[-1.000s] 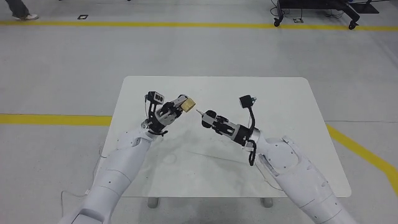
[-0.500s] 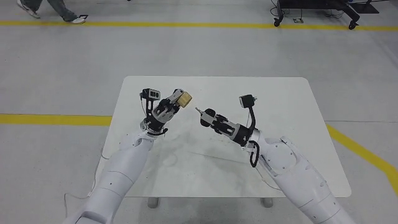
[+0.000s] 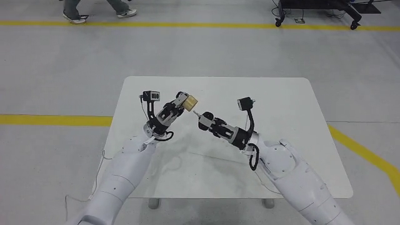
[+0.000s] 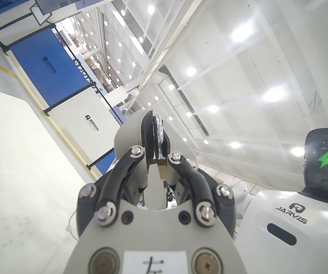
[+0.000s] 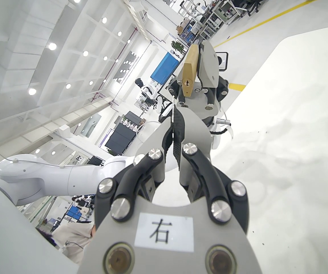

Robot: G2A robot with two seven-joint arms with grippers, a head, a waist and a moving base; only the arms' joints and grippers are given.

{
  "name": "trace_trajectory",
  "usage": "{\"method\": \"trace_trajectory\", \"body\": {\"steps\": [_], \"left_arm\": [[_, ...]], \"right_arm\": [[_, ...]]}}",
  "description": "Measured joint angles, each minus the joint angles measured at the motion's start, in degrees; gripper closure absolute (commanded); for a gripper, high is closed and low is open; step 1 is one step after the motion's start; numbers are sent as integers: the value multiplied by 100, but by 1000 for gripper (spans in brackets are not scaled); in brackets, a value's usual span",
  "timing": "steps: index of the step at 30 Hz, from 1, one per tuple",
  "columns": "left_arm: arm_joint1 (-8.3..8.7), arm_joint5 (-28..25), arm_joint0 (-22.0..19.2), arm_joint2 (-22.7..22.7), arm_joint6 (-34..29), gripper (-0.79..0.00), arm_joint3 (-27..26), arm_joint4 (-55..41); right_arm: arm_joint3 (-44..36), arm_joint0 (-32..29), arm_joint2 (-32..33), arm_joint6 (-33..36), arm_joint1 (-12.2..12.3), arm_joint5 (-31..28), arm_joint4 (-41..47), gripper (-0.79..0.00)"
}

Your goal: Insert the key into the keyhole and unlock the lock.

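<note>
A brass padlock [image 3: 190, 102] is held up above the white table [image 3: 281, 94] by my left gripper [image 3: 182, 105], which is shut on it. In the right wrist view the lock [image 5: 189, 66] stands edge-on with its keyhole [image 5: 186, 82] facing my right gripper [image 5: 175, 115]. That gripper [image 3: 204, 119] is shut on the small key [image 3: 197, 114], whose tip points at the lock from just to its right, a small gap away. In the left wrist view a strip of silver and brass from the lock [image 4: 159, 132] shows between the shut fingers [image 4: 148, 132].
Both arms hover over the middle of the table, well above its top. The table's far edge [image 3: 219, 78] and right side [image 3: 312, 131] carry nothing. Yellow floor lines [image 3: 187, 24] and wheeled racks [image 3: 319, 3] lie beyond.
My right gripper has moved left with the key, closing the gap to the lock. My left gripper shifted the lock slightly and turned it toward the key.
</note>
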Motion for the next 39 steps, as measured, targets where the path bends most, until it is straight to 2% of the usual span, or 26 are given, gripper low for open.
{"method": "trace_trajectory", "body": {"steps": [9, 17, 24, 36, 39], "left_arm": [[108, -252, -8, 263, 253, 0, -98, 150], [202, -443, -74, 504, 444, 0, -91, 162], [268, -457, -107, 572, 458, 0, -87, 111], [239, -457, -116, 587, 460, 0, -5, -233], [227, -457, -144, 597, 460, 0, 33, -274]], "right_arm": [[96, 90, 30, 124, -31, 381, 274, 0], [104, 76, 71, 214, -44, 396, 367, 0], [106, 60, 89, -41, -77, 383, 268, 0], [91, 26, 10, -440, -150, 311, 43, 0], [94, 28, -42, -363, -164, 318, 29, 0]]}}
